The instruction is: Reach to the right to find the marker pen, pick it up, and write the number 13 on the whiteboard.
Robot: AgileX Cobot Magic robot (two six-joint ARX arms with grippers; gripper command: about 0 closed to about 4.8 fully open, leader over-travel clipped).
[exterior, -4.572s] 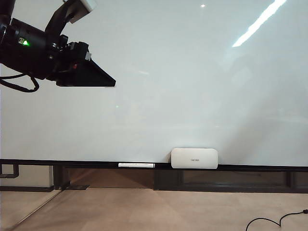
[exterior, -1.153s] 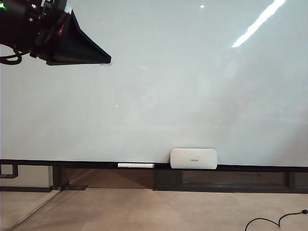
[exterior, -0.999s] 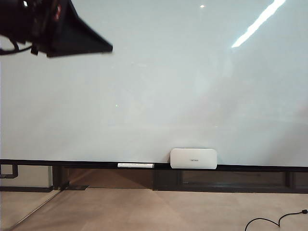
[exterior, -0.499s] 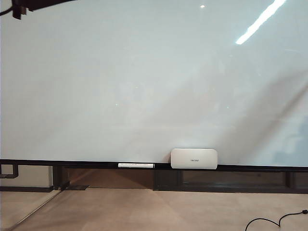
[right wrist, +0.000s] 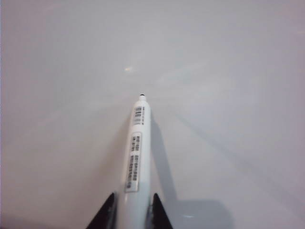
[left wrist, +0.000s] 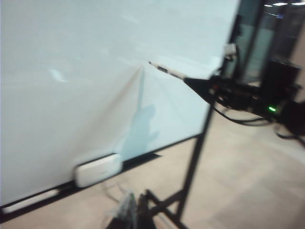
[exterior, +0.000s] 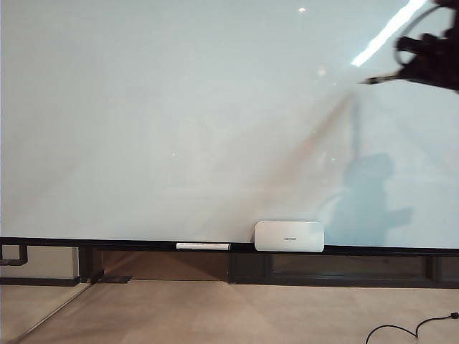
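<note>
Tan flooring runs along the foot of the scene, with a black cable (exterior: 401, 331) curled at the lower right. Behind it a dark rail (exterior: 143, 244) carries a white marker-like stick (exterior: 203, 246) and a white rounded box (exterior: 289, 236); the box bears a small grey mark too fine to read. Above stands the whiteboard (exterior: 179, 122), glossy and pale, with a ceiling light streaked across its upper right and no strokes visible on it.

In the right wrist view, the right gripper (right wrist: 129, 210) has its dark jaws closed narrowly on the marker pen (right wrist: 136, 162), which runs out between them, tip toward the board; whether it touches cannot be told. White barcode-style labels line the barrel, their print illegible. From outside, that gripper (exterior: 391, 75) reaches in at the upper right, casting a shadow on the board.

The left gripper's dark finger tips show at the bottom of the left wrist view.
</note>
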